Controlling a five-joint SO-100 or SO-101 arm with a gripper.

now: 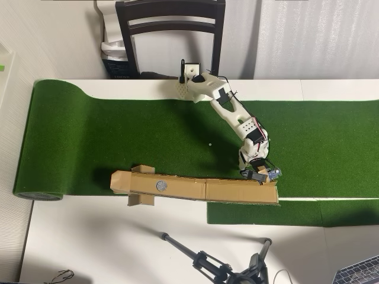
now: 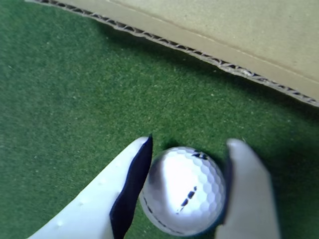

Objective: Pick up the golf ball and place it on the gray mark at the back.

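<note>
In the wrist view the white dimpled golf ball [image 2: 183, 196] with dark print sits between my gripper's [image 2: 192, 142] two fingers, which press on it from both sides. Green turf [image 2: 75, 99] lies beneath it, and a cardboard edge [image 2: 224, 45] runs just beyond. In the overhead view the gripper [image 1: 259, 176] is low at the right end of the long cardboard strip [image 1: 237, 190] and hides the ball. The round gray mark [image 1: 161, 185] lies on the strip's left part, well to the left of the gripper.
A tiny white dot [image 1: 209, 144] lies on the turf mat [image 1: 118, 136]. The arm's base [image 1: 190, 87] stands at the mat's top edge in front of a dark chair [image 1: 170, 29]. A tripod [image 1: 207, 260] lies on the white table at the bottom of the overhead view.
</note>
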